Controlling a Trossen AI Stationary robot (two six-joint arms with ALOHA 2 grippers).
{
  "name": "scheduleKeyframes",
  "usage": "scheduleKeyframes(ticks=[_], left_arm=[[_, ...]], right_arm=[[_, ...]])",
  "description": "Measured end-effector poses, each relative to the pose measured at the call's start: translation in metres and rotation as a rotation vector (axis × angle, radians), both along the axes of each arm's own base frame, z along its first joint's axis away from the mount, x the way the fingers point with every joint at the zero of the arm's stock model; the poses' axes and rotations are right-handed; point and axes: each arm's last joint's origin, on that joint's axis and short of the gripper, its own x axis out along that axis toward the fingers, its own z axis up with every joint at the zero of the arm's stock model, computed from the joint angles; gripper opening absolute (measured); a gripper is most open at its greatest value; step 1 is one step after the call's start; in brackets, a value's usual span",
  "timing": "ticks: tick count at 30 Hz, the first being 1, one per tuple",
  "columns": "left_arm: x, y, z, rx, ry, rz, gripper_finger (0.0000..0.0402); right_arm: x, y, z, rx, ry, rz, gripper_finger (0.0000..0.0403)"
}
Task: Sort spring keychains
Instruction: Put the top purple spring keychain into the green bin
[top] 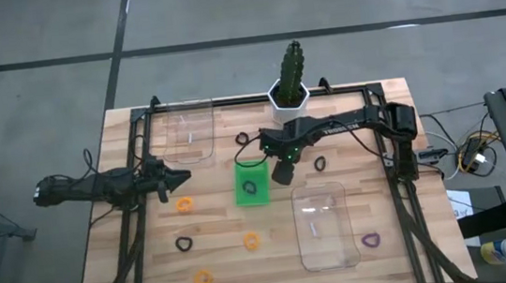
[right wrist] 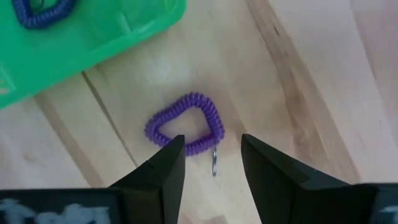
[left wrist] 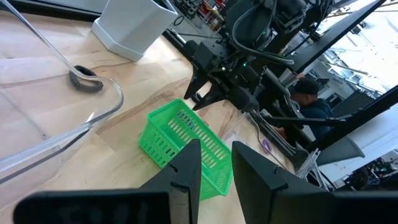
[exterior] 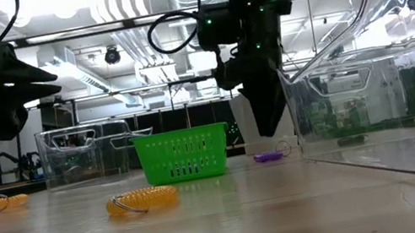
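Note:
My right gripper (right wrist: 211, 146) is open and points down over a purple spring keychain (right wrist: 186, 124) that lies flat on the wood beside the green tray (top: 241, 176). Its fingers stand above the coil on either side without touching it. In the low view the gripper (exterior: 266, 119) hangs over this keychain (exterior: 267, 156). The tray holds a dark blue keychain (right wrist: 42, 11). My left gripper (left wrist: 216, 160) is open and waits raised at the table's left (top: 180, 177). Orange keychains (top: 184, 203) (top: 251, 241) (top: 202, 279), black ones (top: 184, 244) (top: 241, 139) and a purple one (top: 370, 239) lie scattered on the table.
Two clear plastic bins sit on the table, one far left (top: 186, 130) and one near right (top: 326, 226). A cactus in a white pot (top: 289, 92) stands at the far edge. Another dark keychain (top: 319, 164) lies right of the right gripper. A person shows beyond the table (left wrist: 311, 99).

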Motion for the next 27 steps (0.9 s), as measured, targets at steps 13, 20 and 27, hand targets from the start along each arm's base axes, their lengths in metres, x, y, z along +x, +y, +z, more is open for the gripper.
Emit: scheduleKeyframes(ticks=[13, 20, 27], left_arm=[[0.0, 0.0, 0.0, -0.01, -0.002, 0.002, 0.0083], [0.0, 0.0, 0.0, -0.01, -0.002, 0.002, 0.0083], [0.0, 0.0, 0.0, -0.018, -0.004, 0.003, 0.0083]], right_arm=[[-0.004, -0.001, -0.013, -0.027, -0.005, -0.098, 0.0149], [-0.003, -0.002, -0.016, -0.058, -0.024, -0.147, 0.0153], [0.0, -0.003, -0.027, -0.056, 0.0, -0.176, 0.0152]])
